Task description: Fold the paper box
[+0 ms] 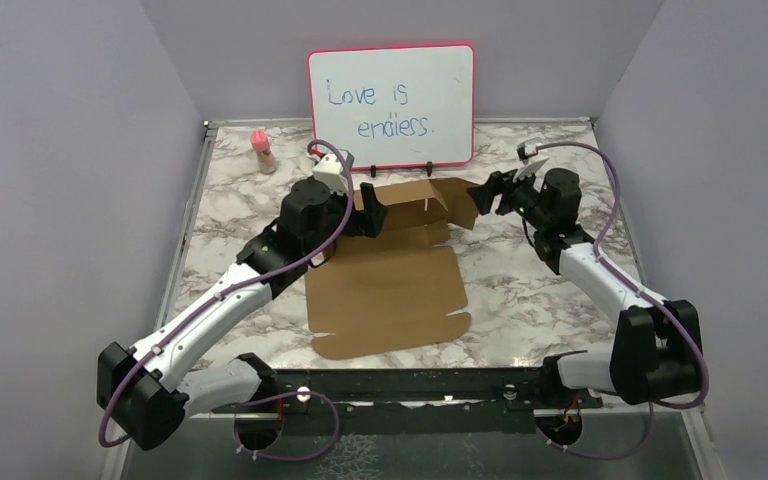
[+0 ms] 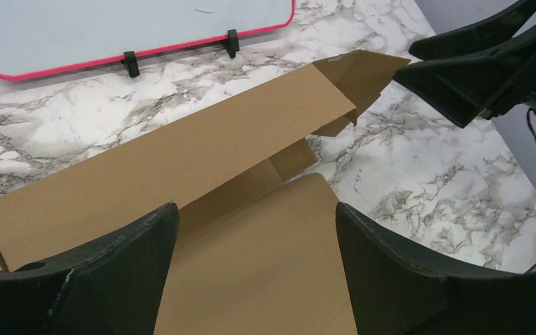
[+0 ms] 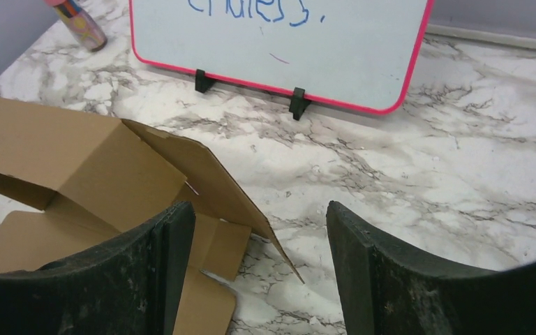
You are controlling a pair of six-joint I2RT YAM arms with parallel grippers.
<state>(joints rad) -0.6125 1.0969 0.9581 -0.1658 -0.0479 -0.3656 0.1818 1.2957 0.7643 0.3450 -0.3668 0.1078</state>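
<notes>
Presently the grey-veined white marble table (image 1: pixel 540 290) is occupied at its middle by the plain brown die-cut cardboard paper box (image 1: pixel 385 290), base flat, far wall and right end flap raised. The left gripper (image 2: pixel 255 209) and right gripper (image 3: pixel 260 209) are both spread and empty. Unheld, the wall may spring back, or the sheet may be pushed sliding.

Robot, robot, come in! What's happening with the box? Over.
Left gripper open, right gripper open. Paper box partly folded, back wall up. Nothing blocking it.
</notes>
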